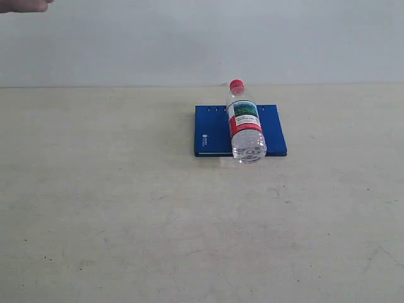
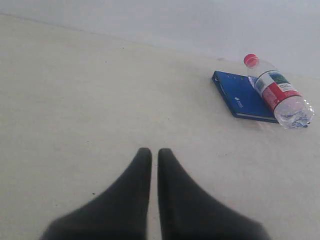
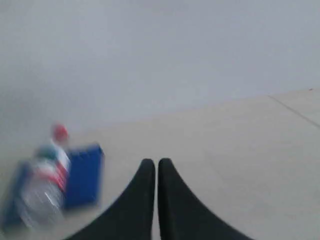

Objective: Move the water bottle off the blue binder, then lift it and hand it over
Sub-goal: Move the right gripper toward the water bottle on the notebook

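The water bottle [image 1: 245, 122] lies on its side across the blue binder [image 1: 213, 130], red cap toward the back wall and clear base jutting past the binder's front edge. In the left wrist view the water bottle [image 2: 278, 92] and the blue binder [image 2: 241, 96] sit far off, well beyond my left gripper [image 2: 151, 151], which is shut and empty above bare table. The right wrist view is blurred: my right gripper [image 3: 152, 162] is shut and empty, with the water bottle [image 3: 44, 186] and blue binder [image 3: 82, 175] off to one side. Neither gripper shows in the exterior view.
A beige table [image 1: 126, 208] runs back to a pale wall [image 1: 189, 38]. Part of a person's hand [image 1: 24, 5] shows at the exterior view's top left corner.
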